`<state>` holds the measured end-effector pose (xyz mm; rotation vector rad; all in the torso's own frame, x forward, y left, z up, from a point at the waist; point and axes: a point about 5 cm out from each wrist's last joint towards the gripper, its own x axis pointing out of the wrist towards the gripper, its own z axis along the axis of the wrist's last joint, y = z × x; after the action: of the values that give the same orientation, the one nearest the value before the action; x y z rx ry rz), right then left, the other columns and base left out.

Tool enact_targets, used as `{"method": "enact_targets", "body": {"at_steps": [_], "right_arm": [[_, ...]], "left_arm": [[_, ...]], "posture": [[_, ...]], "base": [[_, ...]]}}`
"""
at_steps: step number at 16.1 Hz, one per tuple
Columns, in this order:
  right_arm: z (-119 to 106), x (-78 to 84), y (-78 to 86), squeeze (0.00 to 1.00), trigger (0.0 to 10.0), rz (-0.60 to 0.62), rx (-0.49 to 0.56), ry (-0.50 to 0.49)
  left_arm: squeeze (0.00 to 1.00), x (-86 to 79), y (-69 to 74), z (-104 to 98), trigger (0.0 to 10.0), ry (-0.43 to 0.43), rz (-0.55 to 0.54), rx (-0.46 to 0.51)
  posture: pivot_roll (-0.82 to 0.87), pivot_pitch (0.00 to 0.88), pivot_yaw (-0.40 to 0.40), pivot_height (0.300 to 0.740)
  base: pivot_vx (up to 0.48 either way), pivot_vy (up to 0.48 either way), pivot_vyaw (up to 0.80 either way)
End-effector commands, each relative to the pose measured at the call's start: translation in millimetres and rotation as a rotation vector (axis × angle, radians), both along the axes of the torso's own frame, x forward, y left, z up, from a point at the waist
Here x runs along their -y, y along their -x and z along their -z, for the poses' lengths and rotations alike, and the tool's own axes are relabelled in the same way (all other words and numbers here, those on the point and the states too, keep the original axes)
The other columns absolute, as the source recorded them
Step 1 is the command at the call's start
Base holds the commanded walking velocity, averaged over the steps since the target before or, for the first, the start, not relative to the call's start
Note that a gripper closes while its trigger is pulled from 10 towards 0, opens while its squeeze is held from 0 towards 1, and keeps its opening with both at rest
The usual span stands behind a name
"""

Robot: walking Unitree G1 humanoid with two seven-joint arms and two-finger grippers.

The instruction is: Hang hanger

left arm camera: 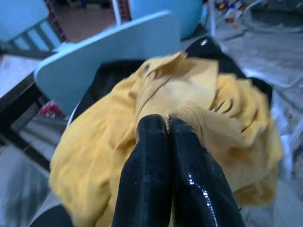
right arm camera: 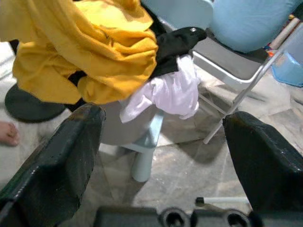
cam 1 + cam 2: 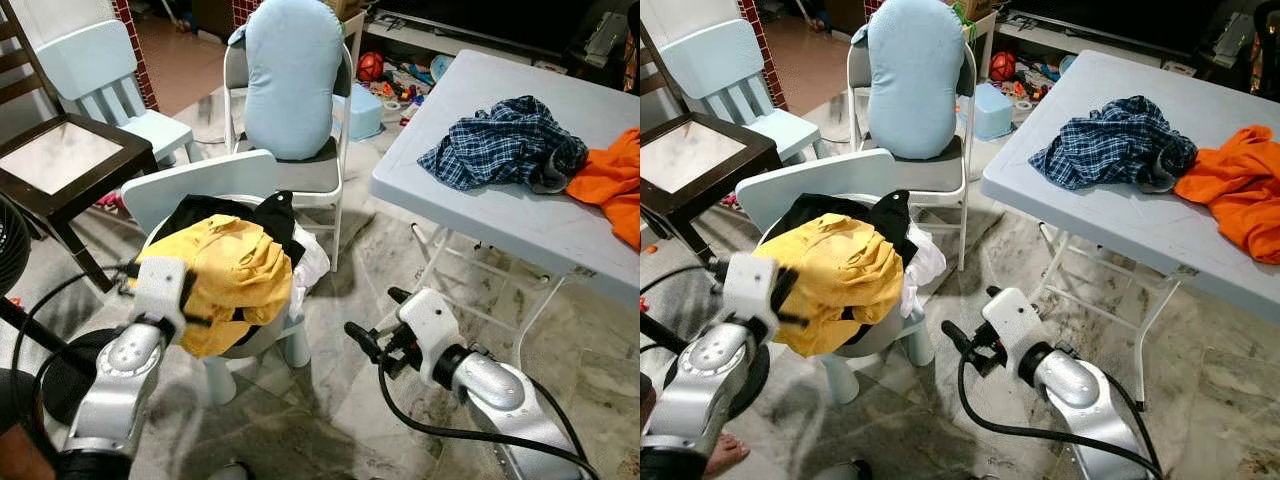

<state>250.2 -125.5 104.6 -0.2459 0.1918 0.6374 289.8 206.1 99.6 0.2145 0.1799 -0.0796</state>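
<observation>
A marbled tile floor (image 3: 350,400) holds a small pale-blue chair (image 3: 200,185) heaped with clothes, beside a white folding table (image 3: 500,215) bearing a plaid shirt (image 3: 505,140) and an orange garment (image 3: 610,180). In the eye views the left gripper (image 3: 190,285) reaches up from the lower left into the yellow garment (image 3: 225,275); the right gripper (image 3: 378,322) hovers low, near the chair. The left wrist view has its fingers (image 1: 189,179) pressed together, pinching yellow cloth. The right wrist view has its fingers (image 2: 265,156) spread wide, facing the pile. I cannot make out a hanger.
</observation>
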Motion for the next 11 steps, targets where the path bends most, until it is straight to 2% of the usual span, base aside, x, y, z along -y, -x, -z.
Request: {"method": "enact_targets", "body": {"at_steps": [1,2,5,8,11], "right_arm": [[1.7,7.2,-1.4,0.00,10.0,0.041,-0.006,-0.002],[2.7,9.0,-1.8,0.00,10.0,0.048,-0.006,0.007],[4.1,10.5,-2.4,0.00,10.0,0.061,-0.007,0.011],[3.8,10.3,-3.3,0.00,10.0,0.064,-0.002,0.010],[2.8,10.8,-4.5,0.00,10.0,0.068,0.005,0.006]], "left_arm": [[0.00,2.9,0.5,-2.0,4.7,-0.011,0.007,0.018],[0.00,5.4,1.2,1.1,10.0,-0.018,0.017,-0.002],[0.00,6.0,1.3,6.7,10.0,0.008,0.009,-0.032],[0.00,3.0,1.4,8.9,10.0,0.100,-0.031,-0.053],[0.00,2.5,2.5,9.6,10.0,0.137,-0.056,-0.048]], "posture": [[0.00,0.084,-0.062,0.740],[-0.01,0.084,-0.060,0.740],[-0.01,0.082,-0.060,0.740],[0.00,0.075,-0.061,0.740],[-0.01,0.071,-0.062,0.740]], "base": [[0.000,0.000,0.00],[0.000,0.000,0.00],[0.000,0.000,0.00],[0.000,0.000,0.00],[0.000,0.000,0.00]]}}
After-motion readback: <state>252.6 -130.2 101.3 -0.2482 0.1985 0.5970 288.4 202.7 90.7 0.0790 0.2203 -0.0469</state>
